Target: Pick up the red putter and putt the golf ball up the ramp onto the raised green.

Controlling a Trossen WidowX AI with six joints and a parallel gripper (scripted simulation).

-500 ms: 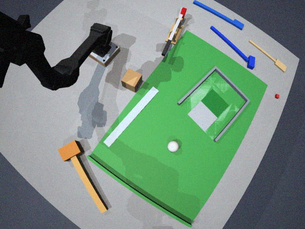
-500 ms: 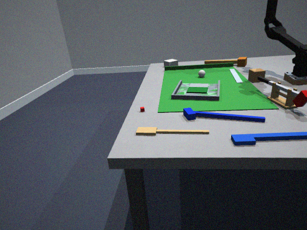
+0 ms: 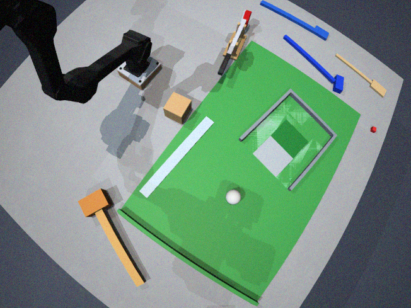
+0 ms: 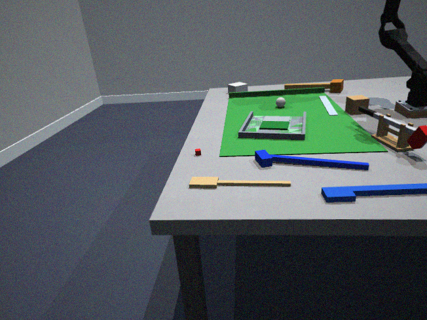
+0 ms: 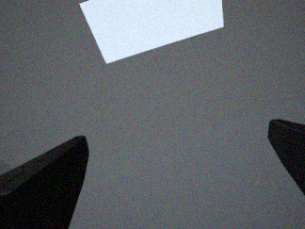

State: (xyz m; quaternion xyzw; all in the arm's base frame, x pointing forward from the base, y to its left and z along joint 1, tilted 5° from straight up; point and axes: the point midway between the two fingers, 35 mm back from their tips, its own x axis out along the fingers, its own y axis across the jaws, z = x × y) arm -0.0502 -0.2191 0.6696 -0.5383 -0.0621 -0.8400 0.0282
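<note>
Your gripper (image 5: 179,137) stands wide open, empty. Putter (image 3: 236,40) (image 4: 391,121) rests on its stand; ball (image 3: 233,196) (image 4: 280,102) sits off the ramp (image 3: 273,155) (image 4: 276,118).

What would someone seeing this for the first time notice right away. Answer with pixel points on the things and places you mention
Probably the bright green mat (image 3: 219,164) (image 4: 199,145), with the white golf ball (image 3: 233,196) (image 4: 280,102) on it near the gray-walled ramp and green (image 3: 312,113) (image 4: 270,135). Next, likely the red-headed putter (image 3: 236,39) (image 4: 420,137), lying across a wooden stand (image 3: 240,48) (image 4: 389,142) at the mat's edge.
</note>
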